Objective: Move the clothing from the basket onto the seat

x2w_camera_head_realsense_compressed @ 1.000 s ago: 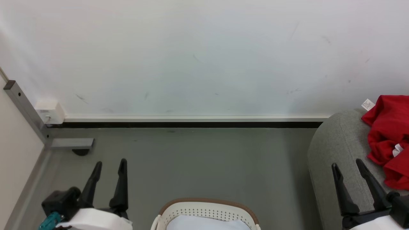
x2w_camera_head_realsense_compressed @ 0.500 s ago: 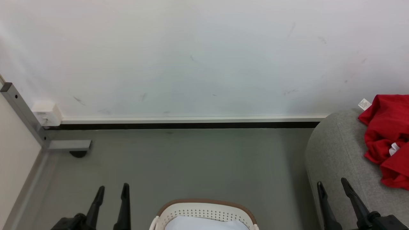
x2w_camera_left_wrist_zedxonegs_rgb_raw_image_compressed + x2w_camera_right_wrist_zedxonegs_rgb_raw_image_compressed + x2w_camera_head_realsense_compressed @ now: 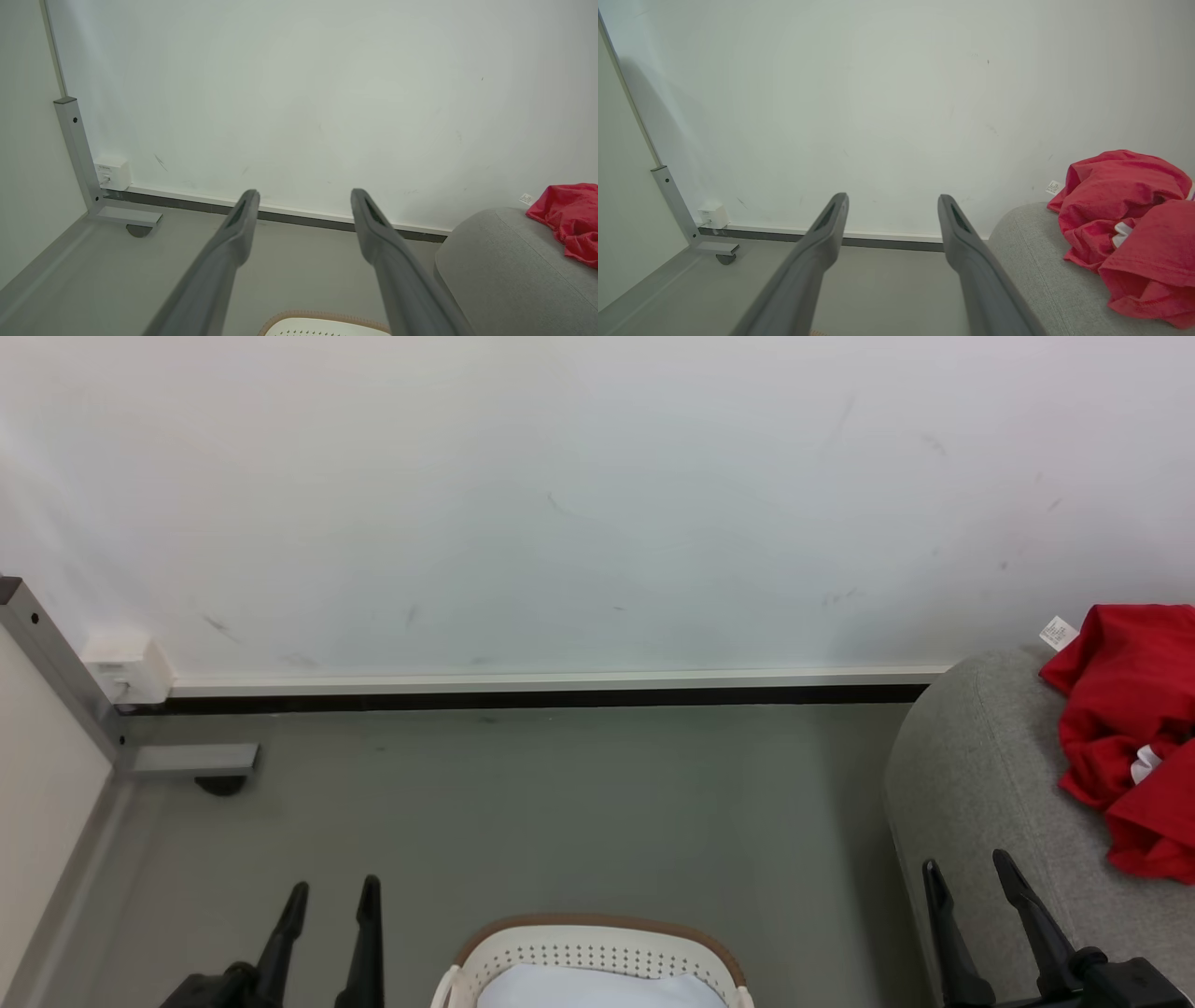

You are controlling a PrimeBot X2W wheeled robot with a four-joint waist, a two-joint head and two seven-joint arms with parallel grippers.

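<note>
Bright red clothing (image 3: 1125,728) lies bunched on the grey seat (image 3: 980,784) at the right, with small white labels; it also appears as clothing (image 3: 1125,228) on the seat (image 3: 1036,261) and as clothing (image 3: 572,219) on the seat (image 3: 504,261). The white basket (image 3: 588,952) with a brown rim sits at the bottom centre, holding a pale white sheet; its rim shows as the basket (image 3: 322,322). My left gripper (image 3: 334,889) is open, low at the left of the basket. My right gripper (image 3: 965,864) is open, low over the seat's near edge, short of the clothing. Both hold nothing, as the left gripper (image 3: 302,197) and right gripper (image 3: 892,201) show.
A white wall (image 3: 560,504) with a skirting strip runs across the back. A grey metal frame post with a foot and castor (image 3: 201,765) stands at the left, beside a small white wall box (image 3: 126,667). Grey floor (image 3: 579,803) lies between basket and wall.
Both grippers have dropped lower in the head view, staying open. The camera has shifted slightly, sliding the scene a little left.
</note>
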